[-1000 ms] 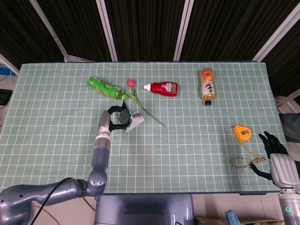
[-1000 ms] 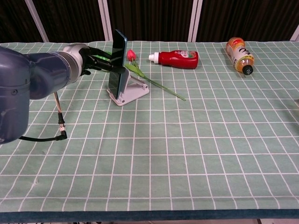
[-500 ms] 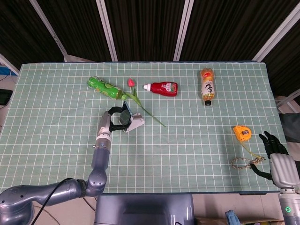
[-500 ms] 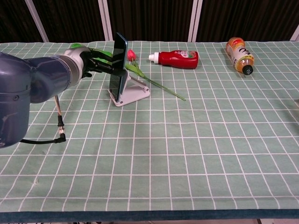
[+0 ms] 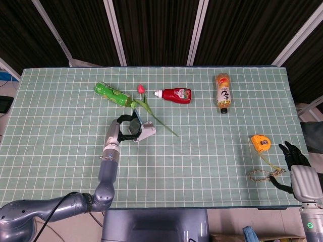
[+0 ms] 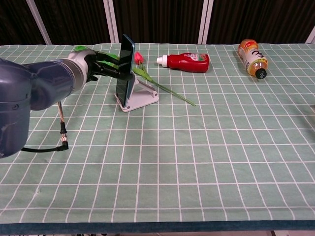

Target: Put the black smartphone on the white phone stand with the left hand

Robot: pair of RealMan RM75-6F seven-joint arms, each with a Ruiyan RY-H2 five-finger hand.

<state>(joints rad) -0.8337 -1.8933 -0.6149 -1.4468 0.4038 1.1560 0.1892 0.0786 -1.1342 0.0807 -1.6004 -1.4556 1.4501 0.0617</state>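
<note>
The black smartphone (image 6: pixel 125 68) stands nearly upright, its lower edge in the lip of the white phone stand (image 6: pixel 140 96) on the green checked cloth. My left hand (image 6: pixel 101 66) holds the phone from the left, fingers wrapped around its upper edges. From above, the phone (image 5: pixel 135 122) leans over the stand (image 5: pixel 145 132) with the left hand (image 5: pixel 120 128) beside it. My right hand (image 5: pixel 292 161) rests at the table's front right corner, fingers spread, holding nothing; the chest view does not show it.
A green bottle (image 5: pixel 114 94), a red tulip (image 5: pixel 149 109), a red ketchup bottle (image 5: pixel 174 94) and an orange drink bottle (image 5: pixel 222 92) lie along the back. An orange tape measure (image 5: pixel 261 143) and a coiled cord (image 5: pixel 260 175) lie near the right hand. A cable (image 6: pixel 62 127) trails below the left arm.
The left hand shifted the phone and stand slightly to the right; the phone now sits a little more upright against the stand. The right hand stayed still.
</note>
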